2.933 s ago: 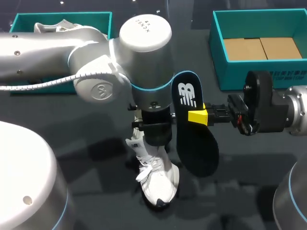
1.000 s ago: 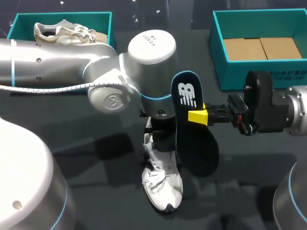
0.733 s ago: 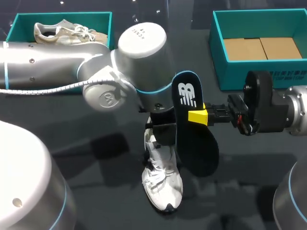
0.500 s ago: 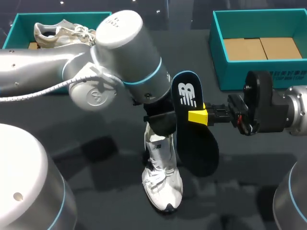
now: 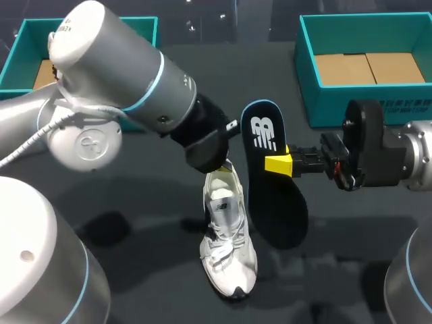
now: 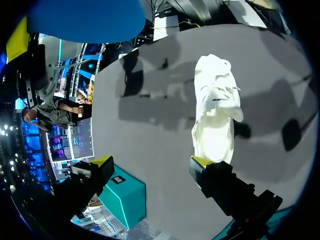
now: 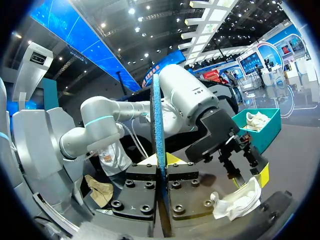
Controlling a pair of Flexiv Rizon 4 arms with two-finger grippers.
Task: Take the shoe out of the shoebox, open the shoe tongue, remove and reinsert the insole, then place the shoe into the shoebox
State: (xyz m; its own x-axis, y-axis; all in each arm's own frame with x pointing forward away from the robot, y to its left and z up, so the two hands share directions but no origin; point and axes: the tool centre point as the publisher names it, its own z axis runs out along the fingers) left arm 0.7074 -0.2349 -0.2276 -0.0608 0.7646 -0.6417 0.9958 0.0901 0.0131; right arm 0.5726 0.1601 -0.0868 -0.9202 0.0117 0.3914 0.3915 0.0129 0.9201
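Note:
A white shoe [image 5: 227, 237] lies on the dark table, toe toward the front edge; the left wrist view shows this shoe [image 6: 215, 112] just ahead of one fingertip. My left gripper [image 6: 151, 161] is open and holds nothing, hovering over the shoe's heel end [image 5: 214, 154]. My right gripper [image 5: 279, 165] is shut on a dark insole [image 5: 271, 182] with a blue rim, held upright to the right of the shoe. In the right wrist view the insole [image 7: 157, 125] stands edge-on between the fingers [image 7: 161, 161], with the shoe [image 7: 239, 202] on the table beyond.
A teal shoebox [image 5: 307, 74] with cardboard inside stands at the back right. A second teal box [image 5: 20, 40] at the back left is mostly hidden by my left arm; in the right wrist view that box [image 7: 267, 131] holds another shoe.
My left gripper has opened, let go of the shoe and pulled up and back to the left. The shoe stays on the table. The right arm and insole have not moved.

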